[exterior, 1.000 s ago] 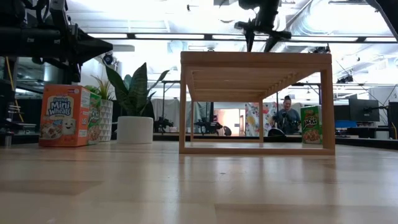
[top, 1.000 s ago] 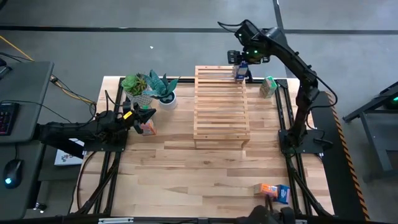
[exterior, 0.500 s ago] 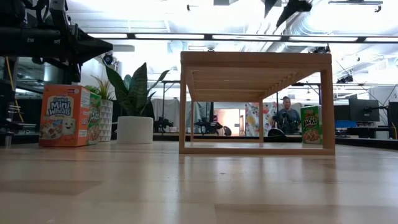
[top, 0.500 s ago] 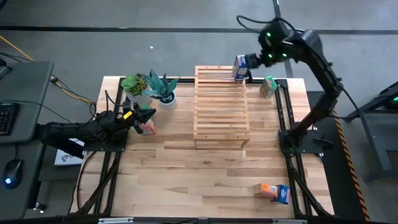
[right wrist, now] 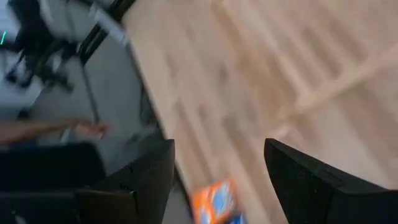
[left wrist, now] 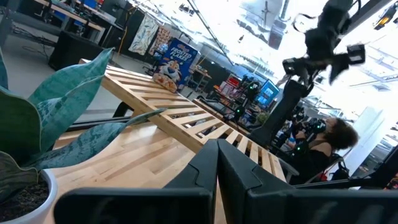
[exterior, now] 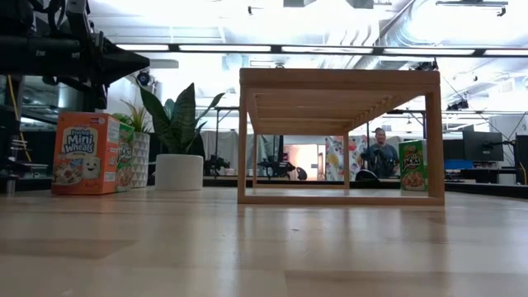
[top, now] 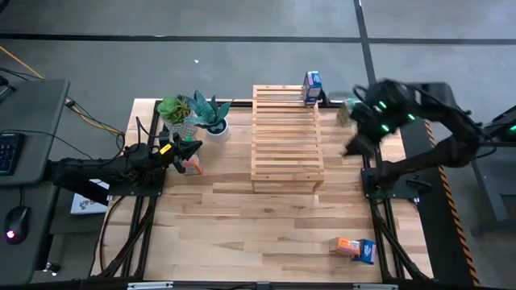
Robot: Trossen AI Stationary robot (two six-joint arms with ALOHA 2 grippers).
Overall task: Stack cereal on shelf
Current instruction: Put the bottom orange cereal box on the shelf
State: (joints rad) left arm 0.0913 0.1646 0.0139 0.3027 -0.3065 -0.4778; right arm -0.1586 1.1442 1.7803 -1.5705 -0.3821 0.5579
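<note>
Two small cardboard cereal boxes [top: 355, 248], one orange and one blue, lie at five o'clock near the table's front edge. The right gripper [right wrist: 217, 180], fingers spread and empty, hangs at two o'clock beside the pale slatted wooden shelf [top: 287, 138]; judging by this, it is between boxes and must next reach for another. The left gripper [left wrist: 217, 168], fingers pressed together, waits at nine o'clock by an orange box [exterior: 87, 153] and a green box. One green box [exterior: 412, 165] stands beyond the shelf, one blue box [top: 312, 85] stands on its far end: six boxes.

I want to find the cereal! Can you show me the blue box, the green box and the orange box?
blue box [top: 312, 83], high view, on its top, at the rack's far corner.
green box [exterior: 412, 165], low view, on its front face.
orange box [exterior: 83, 153], low view, on its front face.
</note>
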